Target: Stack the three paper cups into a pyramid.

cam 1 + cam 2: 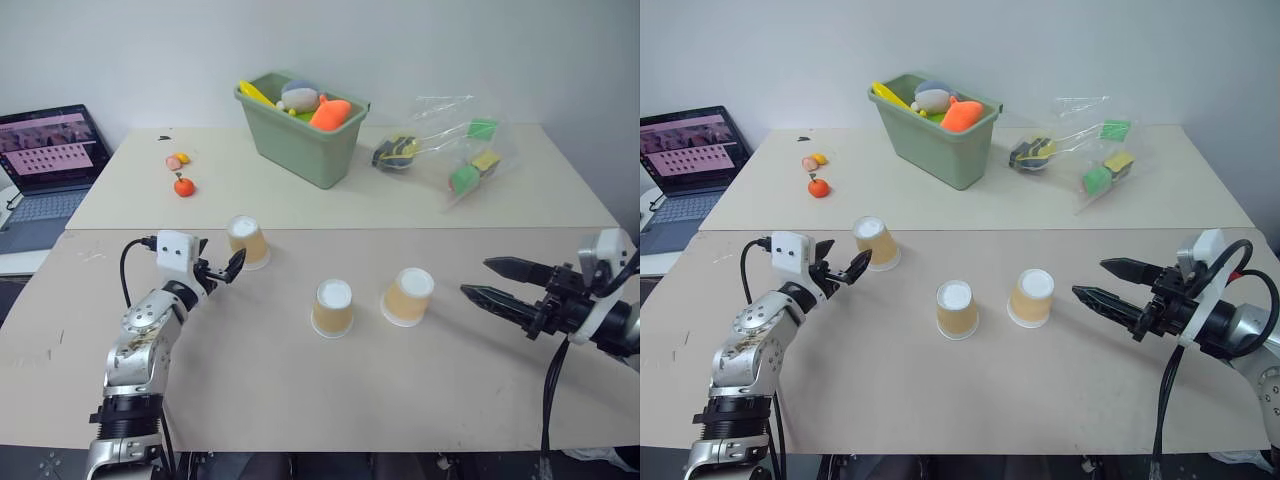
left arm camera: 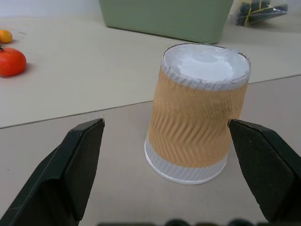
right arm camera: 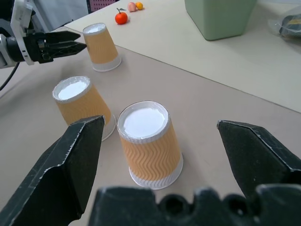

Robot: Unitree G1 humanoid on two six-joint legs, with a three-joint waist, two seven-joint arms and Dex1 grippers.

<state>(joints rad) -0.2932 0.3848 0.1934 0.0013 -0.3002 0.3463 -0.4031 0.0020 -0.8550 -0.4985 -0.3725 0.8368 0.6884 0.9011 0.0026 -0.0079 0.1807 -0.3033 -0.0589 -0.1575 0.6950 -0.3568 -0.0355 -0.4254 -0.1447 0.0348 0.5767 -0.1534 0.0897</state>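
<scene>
I'm working over a beige table (image 1: 300, 400) whose near half is mostly bare; a seam runs across it just behind the cups, and the clutter sits on the far half: a green bin (image 1: 300, 135) at centre, a clear bag of toys (image 1: 450, 155) to its right, a small toy tomato (image 1: 183, 185) far left. A laptop (image 1: 45, 165) sits off the left edge.

All three cups stand upside down, apart from one another: the left cup (image 1: 247, 241) by the seam, the middle cup (image 1: 332, 307) nearer me, the right cup (image 1: 408, 296) just beside it.

My left gripper (image 1: 222, 268) points level, jaws spread wide and empty, its fingers lined up with the left cup but still just short of it. My right gripper (image 1: 497, 280) points left toward the right cup, jaws wide, holding nothing, with open tabletop between.
</scene>
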